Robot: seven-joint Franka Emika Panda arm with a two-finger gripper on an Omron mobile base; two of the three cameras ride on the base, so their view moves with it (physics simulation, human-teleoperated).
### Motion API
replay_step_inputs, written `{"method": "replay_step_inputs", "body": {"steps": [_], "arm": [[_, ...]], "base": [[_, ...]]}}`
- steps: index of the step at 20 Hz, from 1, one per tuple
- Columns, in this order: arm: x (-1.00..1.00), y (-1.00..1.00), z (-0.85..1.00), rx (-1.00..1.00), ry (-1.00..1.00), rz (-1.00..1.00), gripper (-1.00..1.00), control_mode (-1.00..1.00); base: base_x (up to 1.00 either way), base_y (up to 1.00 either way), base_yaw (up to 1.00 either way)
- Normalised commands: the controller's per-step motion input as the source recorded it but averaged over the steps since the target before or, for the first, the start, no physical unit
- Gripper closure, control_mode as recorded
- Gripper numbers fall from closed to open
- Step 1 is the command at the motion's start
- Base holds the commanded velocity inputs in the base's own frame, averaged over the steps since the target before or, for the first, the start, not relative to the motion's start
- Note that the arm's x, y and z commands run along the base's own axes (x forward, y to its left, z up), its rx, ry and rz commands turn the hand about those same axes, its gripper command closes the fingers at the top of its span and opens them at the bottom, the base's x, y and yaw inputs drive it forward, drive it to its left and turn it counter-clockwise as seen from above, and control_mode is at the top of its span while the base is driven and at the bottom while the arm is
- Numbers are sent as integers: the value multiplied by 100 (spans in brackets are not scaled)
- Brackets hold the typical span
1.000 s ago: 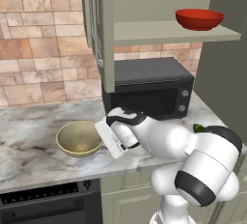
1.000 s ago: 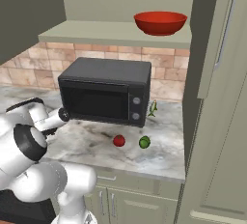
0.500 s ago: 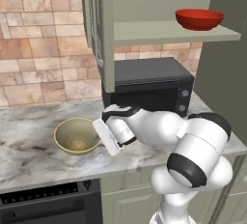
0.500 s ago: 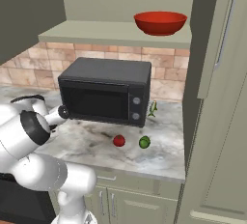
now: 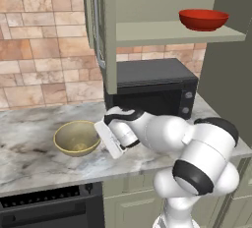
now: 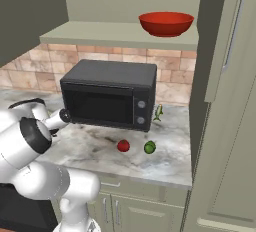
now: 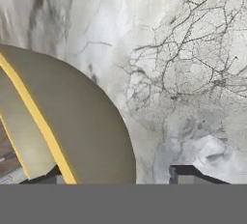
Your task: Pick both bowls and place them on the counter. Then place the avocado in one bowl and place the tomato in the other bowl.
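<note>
From my left base feed I see the tan-olive bowl (image 5: 76, 137) sitting upright on the marble tabletop (image 5: 29, 153), left of the black microwave (image 5: 150, 87). The end effector (image 5: 109, 138) is right at the bowl's right-hand rim. On the hand feed its two dark fingertips (image 7: 190, 175) stand apart, one on either side of the bowl's wall, with the pale yellow rim (image 7: 41, 121) running between them; I can see a gap between the right fingertip and the bowl's outer wall, so I read the jaws as parted and not clamped, though I cannot tell whether the left fingertip touches the inside. The glossy red bowl (image 6: 166, 23) is up on the open cabinet shelf (image 6: 115, 35) above the microwave, upright and near the shelf's right end. On my right base feed the tomato (image 6: 123, 146) and the avocado (image 6: 149, 148) lie on the tabletop in front of the microwave's right side, close beside each other but apart, the tomato to the left.
</note>
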Motion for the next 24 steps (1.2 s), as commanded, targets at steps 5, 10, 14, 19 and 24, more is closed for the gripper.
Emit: {"method": "replay_step_inputs", "body": {"steps": [5, 10, 14, 19, 24], "arm": [[-14, -4, 22, 0, 0, 0, -100, -100], [-24, -21, 46, 0, 0, 0, -100, -100], [-23, -28, 62, 0, 0, 0, -100, -100], [-26, -33, 73, 0, 0, 0, -100, -100], [-33, -42, 70, 0, 0, 0, -100, -100]], "base": [[0, 0, 0], [0, 0, 0], [0, 0, 0], [0, 0, 0], [0, 0, 0]]}}
